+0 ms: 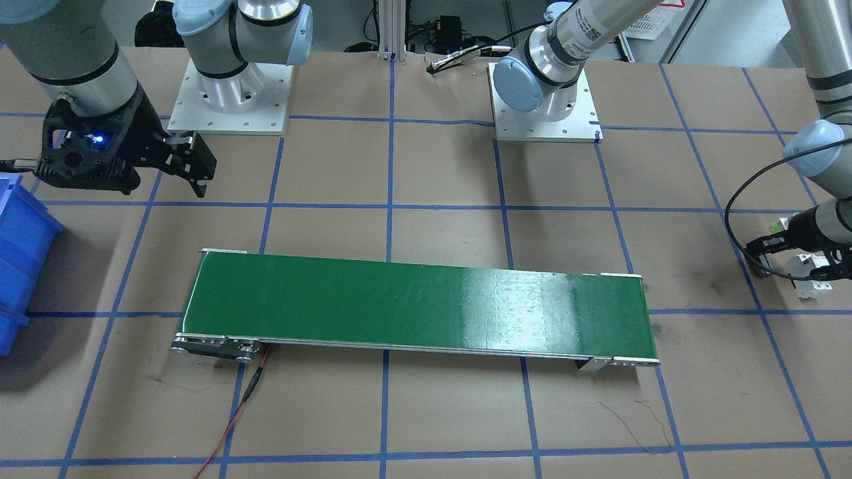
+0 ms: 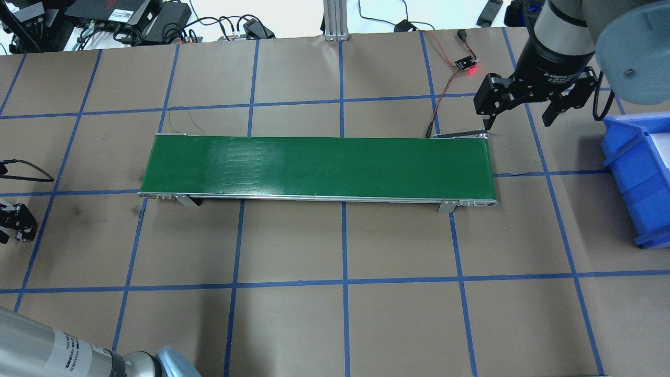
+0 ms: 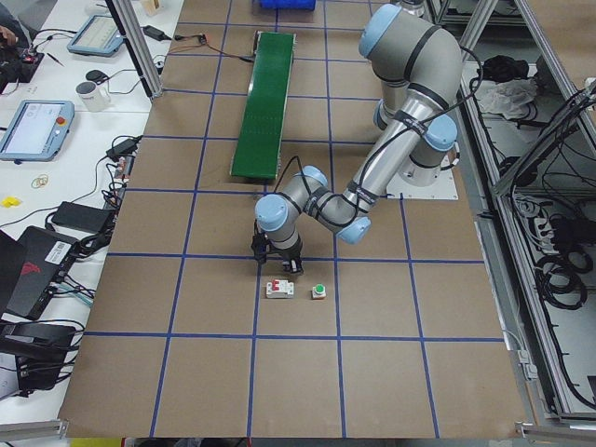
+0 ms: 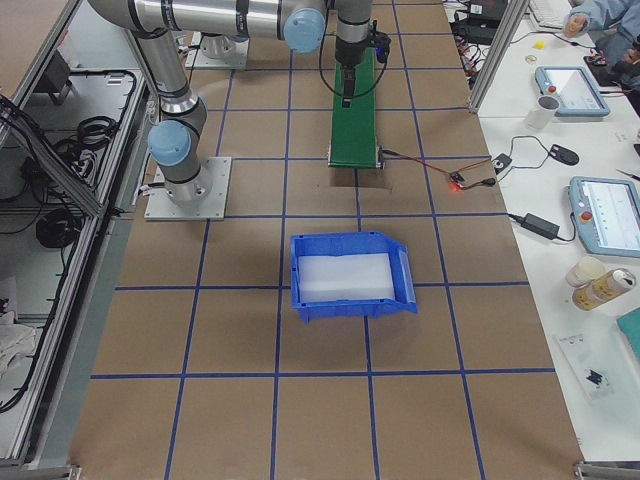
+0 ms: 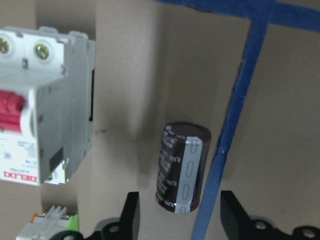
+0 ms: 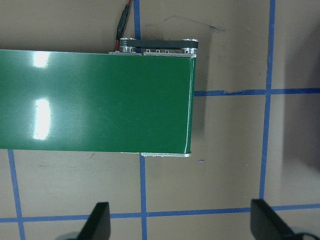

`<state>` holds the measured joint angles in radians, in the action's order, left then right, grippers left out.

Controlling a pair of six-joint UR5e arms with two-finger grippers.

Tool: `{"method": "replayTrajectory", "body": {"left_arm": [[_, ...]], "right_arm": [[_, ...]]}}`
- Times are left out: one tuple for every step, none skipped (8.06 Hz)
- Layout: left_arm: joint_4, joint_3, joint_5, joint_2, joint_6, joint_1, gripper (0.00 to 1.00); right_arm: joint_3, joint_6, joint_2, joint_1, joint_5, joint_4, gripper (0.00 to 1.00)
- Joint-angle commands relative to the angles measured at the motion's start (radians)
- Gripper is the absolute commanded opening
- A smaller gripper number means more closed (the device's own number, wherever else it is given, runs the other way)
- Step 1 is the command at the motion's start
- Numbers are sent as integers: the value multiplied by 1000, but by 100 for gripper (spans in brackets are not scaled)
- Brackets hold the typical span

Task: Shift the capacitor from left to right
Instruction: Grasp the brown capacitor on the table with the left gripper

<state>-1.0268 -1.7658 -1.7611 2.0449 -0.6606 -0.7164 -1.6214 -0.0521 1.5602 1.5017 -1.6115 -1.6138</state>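
Observation:
The capacitor (image 5: 182, 167), a dark brown-black cylinder with a pale silvery stripe, lies on the brown paper next to a blue tape line. My left gripper (image 5: 181, 202) is open, with one finger on each side of the capacitor's near end and a gap on both sides. It shows at the table's far left in the overhead view (image 2: 13, 220). My right gripper (image 2: 518, 112) is open and empty, hovering by the right end of the green conveyor belt (image 2: 314, 165), which shows below it in the right wrist view (image 6: 95, 100).
A white circuit breaker with red switches (image 5: 42, 110) stands just beside the capacitor. A small green-capped push button (image 3: 318, 291) lies near it. A blue bin (image 2: 638, 173) sits at the table's right end. A red and black wire (image 2: 445, 89) runs to the conveyor's right end.

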Motion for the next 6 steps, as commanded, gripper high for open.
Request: {"method": "replayTrajectory", "body": {"left_arm": [[1,2,-3,23,-36,0,62],[2,3,-4,29,-36,0,62],[2,2,0,29,-36,0,44],[2,8,-1,29,-51,0,6],[-1,14,-4,26,-56,0,0],[-5,12,6,6,-56,0,0]], "right_arm": [[0,0,1,0,1,0,100],[0,0,1,0,1,-2,100],[0,0,1,0,1,0,100],[0,0,1,0,1,0,100],[0,0,1,0,1,0,100],[0,0,1,0,2,0,100]]}}
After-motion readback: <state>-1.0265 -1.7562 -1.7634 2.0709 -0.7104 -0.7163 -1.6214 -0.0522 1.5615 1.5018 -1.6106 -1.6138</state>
